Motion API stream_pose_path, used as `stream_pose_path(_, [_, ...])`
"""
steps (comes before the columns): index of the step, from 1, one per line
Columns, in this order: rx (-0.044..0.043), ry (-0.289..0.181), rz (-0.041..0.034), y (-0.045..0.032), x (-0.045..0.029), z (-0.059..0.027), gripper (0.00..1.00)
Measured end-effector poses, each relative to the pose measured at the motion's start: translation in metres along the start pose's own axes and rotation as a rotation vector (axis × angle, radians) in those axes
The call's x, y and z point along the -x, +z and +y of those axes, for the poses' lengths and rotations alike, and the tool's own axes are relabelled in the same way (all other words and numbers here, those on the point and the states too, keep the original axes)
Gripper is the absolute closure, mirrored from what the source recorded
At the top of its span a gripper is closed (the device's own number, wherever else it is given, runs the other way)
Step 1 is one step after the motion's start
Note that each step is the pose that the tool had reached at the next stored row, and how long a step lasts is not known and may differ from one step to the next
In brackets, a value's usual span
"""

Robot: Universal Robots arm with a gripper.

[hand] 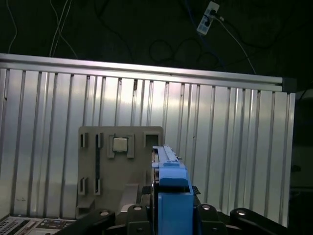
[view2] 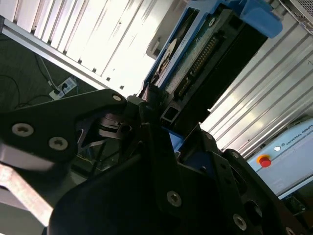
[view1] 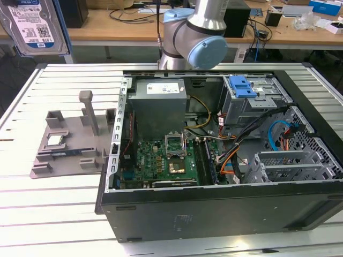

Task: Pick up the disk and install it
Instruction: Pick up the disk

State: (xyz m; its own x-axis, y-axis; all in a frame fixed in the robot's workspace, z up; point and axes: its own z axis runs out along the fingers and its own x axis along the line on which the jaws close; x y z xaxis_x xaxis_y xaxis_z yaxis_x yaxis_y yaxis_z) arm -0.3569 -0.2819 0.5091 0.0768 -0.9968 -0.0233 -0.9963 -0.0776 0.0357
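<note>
Workshop setting: wooden desks (view1: 107,31) strewn with cables behind the computer case (view1: 214,160). Ribbed aluminium bench (view1: 53,214) beneath the case, slats bright with glare. Case lying open, lid off, board and wiring exposed. Grey fixture (view1: 69,139) just beside the case on the exterior view's left, small square chip (view1: 55,140) seated in it. Bare blue bracket (view1: 242,85) resting atop the drive cage (view1: 257,101) inside the case.

Position of the disk (view1: 35,27): raised off the bench, well apart from the case, above it and to the exterior view's left. Shown edge-on in the first wrist view, grey fixture beyond. Clipped in its blue carrier frame (hand: 173,196). Fingers (hand: 205,218) of the gripper (hand: 173,213) closed against the carrier's two sides, clamped on the disk.

Handling, as judged: metal-bodied, dense for its size, rigid, no give. Smooth faces, likely slippery; plastic carrier apt to flex. Sensitive to knocks. Connector pins (view2: 200,56) and circuit board exposed on one face; not for contact. Best taken by the carrier's long edges, as at present. Probably little clearance at the drive cage, with cables close by.
</note>
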Motion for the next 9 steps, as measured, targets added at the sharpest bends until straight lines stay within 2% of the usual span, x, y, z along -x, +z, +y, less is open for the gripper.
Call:
stream_pose_path(4, [0.0000,0.000,-0.0001,-0.0119,0.0003,0.0005,0.63])
stream_pose_path(7, [0.0000,0.000,-0.0001,-0.0254,0.0006,0.0009,0.63])
stream_pose_path(9, [0.0002,0.000,0.0000,-0.0268,0.0007,0.0009,0.63])
